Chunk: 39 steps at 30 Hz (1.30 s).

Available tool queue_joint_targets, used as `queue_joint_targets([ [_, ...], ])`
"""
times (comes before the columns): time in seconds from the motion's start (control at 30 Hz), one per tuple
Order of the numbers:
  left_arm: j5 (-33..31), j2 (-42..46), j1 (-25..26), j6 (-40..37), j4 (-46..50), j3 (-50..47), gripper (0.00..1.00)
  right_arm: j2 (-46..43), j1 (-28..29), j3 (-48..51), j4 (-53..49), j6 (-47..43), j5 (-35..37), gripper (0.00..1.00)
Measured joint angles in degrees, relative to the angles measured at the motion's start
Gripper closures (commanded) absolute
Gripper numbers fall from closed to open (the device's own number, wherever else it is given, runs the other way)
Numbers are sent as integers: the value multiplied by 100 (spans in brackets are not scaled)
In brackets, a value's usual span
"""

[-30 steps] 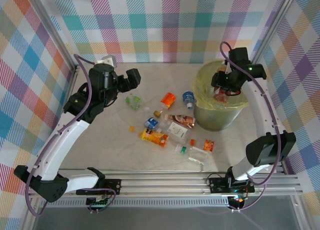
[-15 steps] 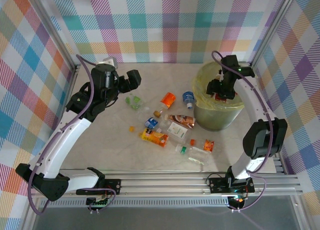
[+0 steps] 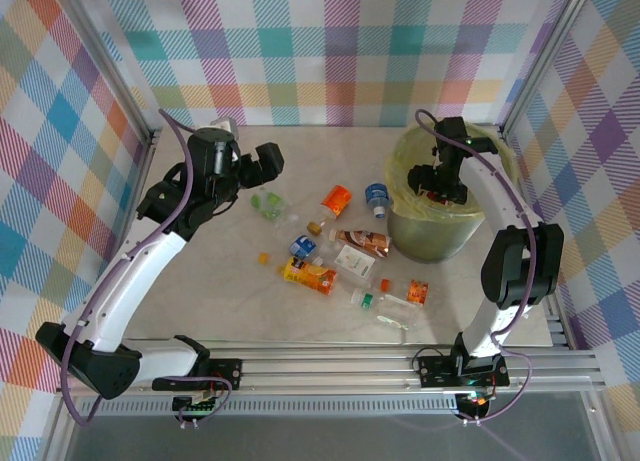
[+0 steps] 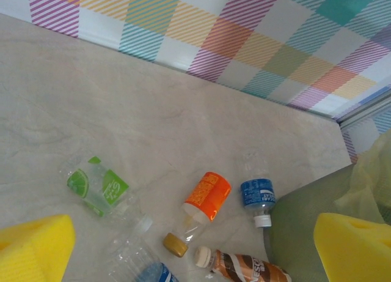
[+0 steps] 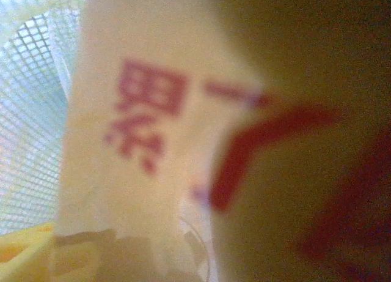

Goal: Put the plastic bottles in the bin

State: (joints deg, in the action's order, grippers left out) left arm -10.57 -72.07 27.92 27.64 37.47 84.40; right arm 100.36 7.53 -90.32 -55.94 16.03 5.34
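Right gripper [image 3: 441, 185] over the bin [image 3: 432, 237], tabletop's far right corner (open); left gripper [image 3: 264, 165] spread wide.

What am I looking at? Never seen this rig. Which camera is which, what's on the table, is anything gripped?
Two robot arms are bolted at the near edge of a table. Each ends in a two-finger gripper. The wide picture comes from a fixed camera above and behind them, and the other two come from cameras on the wrists.

Plastic bottles lie scattered on the table, among them an orange-label one, a blue-label one and a green-label one. They belong in the bin on the right.

The left gripper hangs open above the bottles, its yellow pads wide apart, holding nothing. The right gripper is at the bin's mouth. A cream label with red print sits blurred against its lens, so although the gripper is open, I cannot tell whether it grips anything.
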Motion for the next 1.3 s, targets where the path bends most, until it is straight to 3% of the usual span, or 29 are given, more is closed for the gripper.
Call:
queue_joint_targets([
  [0.1, 22, 0, -9, 2, 13, -31, 0, 0, 0, 0, 20, 0, 0, 0],
  [0.47, 107, -48, -72, 42, 15, -70, 0, -179, -13, 11, 81, 0, 7, 0],
  [0.8, 122, -61, -94, 129, 11, -101, 0, -1191, -13, -7, 48, 0, -52, 0],
  [1.3, 219, -149, -151, 149, 13, -177, 0, -2553, -13, -304, 44, 39, -699, 0],
])
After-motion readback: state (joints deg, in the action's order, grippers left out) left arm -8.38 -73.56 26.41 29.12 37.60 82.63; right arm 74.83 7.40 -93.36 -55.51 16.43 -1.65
